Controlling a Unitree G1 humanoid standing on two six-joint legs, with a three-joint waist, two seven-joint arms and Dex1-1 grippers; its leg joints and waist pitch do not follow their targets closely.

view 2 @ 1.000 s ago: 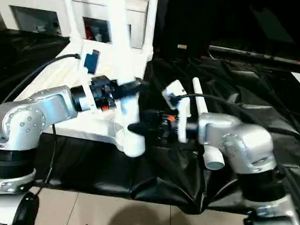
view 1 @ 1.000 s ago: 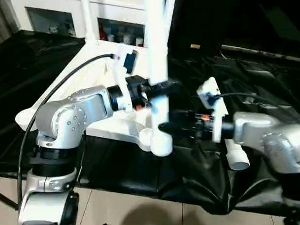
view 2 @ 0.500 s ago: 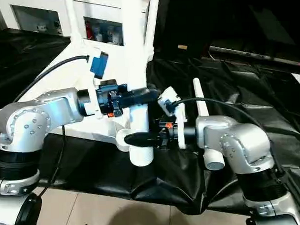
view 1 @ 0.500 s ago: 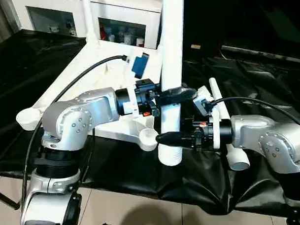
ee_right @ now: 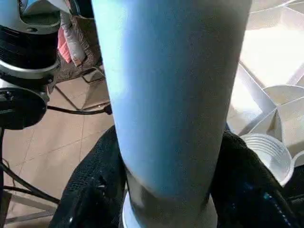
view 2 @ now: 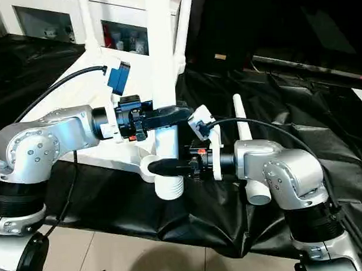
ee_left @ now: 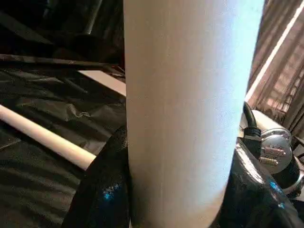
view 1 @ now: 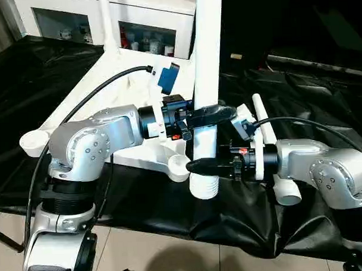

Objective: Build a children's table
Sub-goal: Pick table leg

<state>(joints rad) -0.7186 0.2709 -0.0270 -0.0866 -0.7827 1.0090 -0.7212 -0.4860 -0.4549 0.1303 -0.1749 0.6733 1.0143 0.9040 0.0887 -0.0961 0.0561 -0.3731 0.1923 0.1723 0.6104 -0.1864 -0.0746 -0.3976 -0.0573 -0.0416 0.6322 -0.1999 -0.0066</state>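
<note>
Left fingers (ee_left: 107, 190) clamped on upright white table leg (view 1: 206, 81), mid-shaft. Right fingers (ee_right: 92, 190) gripping same leg lower down, just above its threaded end. Leg end hanging beside corner socket (view 1: 178, 166) of upturned tabletop (view 1: 84, 100), not seated. Tabletop lying ribbed side up on black-draped desk (view 1: 298, 96). Second leg (view 1: 265, 129) lying loose on desk behind right forearm. Another leg (view 1: 105, 22) standing in far corner socket. White cabinet (view 1: 76, 20) beyond.
</note>
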